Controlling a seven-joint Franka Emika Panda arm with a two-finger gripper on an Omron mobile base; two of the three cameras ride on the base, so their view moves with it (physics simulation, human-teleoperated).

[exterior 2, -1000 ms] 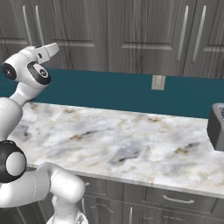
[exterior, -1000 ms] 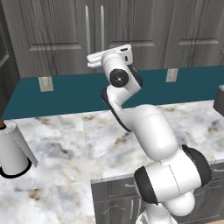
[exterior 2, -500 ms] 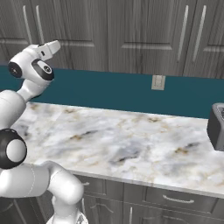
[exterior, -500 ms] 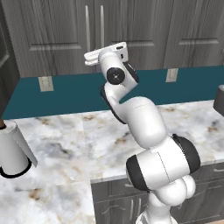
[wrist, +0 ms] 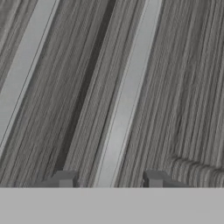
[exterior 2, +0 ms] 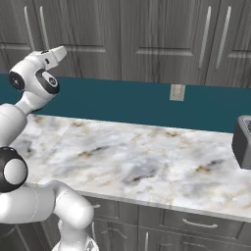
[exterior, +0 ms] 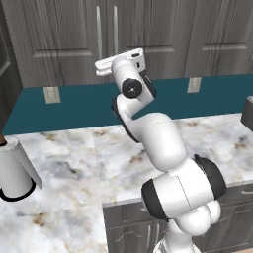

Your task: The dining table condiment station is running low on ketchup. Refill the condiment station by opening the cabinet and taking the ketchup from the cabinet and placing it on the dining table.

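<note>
My claw (wrist: 109, 179) is at the cabinet (exterior: 74, 39) doors, its 2 tips apart on either side of a silver bar handle (wrist: 127, 94) that runs toward 12 o'clock. The tips do not touch the handle. Both doors are closed, a second handle (wrist: 22, 65) at 10 o'clock.

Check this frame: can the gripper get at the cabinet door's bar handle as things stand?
Probably yes. The gripper is already up against the cabinet, its fingertips straddling the right door's silver handle, with nothing between them.

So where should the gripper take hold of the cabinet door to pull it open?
On the right door's vertical silver bar handle, approached head-on from the front with one finger on each side. The bar is long and thin and stands off the cabinet door panel.
</note>
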